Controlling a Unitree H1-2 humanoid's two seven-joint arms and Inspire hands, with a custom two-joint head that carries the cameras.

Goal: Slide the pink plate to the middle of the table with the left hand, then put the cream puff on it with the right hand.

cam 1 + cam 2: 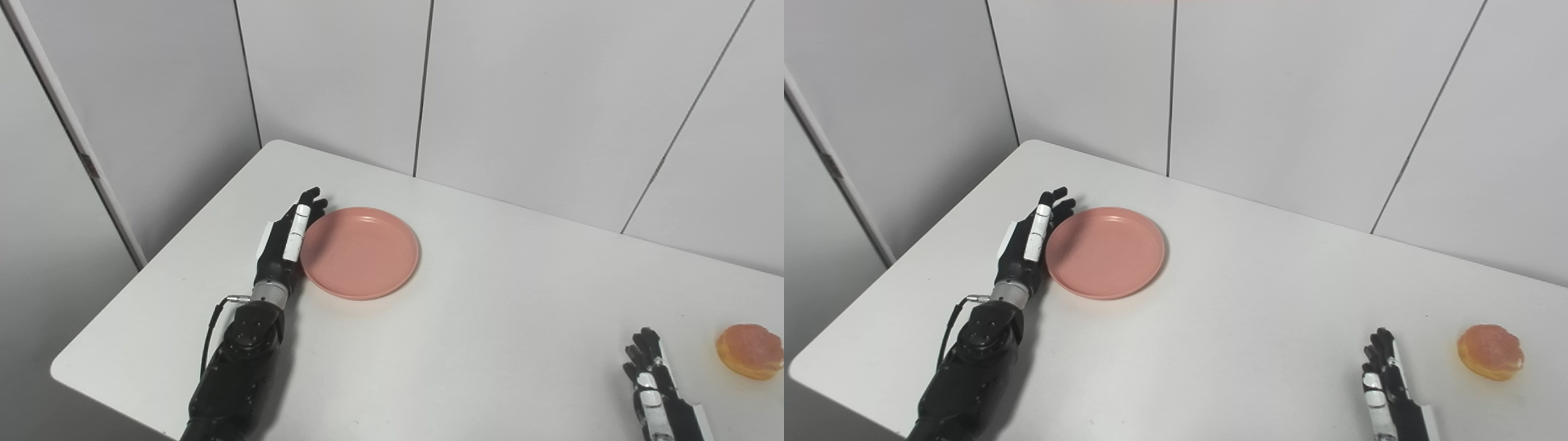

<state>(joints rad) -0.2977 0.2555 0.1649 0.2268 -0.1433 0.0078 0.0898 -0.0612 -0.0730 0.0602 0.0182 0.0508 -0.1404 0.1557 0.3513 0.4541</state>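
On the left half of the white table (490,318): pink plate (359,252), lying flat and bare. Against its left rim, left hand (288,242), edge-on to the tabletop, fingers (298,229) stretched out straight and pressed together along the rim, gripping nothing. Near the table's right front corner: right hand (1387,383), fingers extended and close together, holding nothing. Just right of it and apart from it, orange-glazed cream puff (1490,351), well away from the plate.
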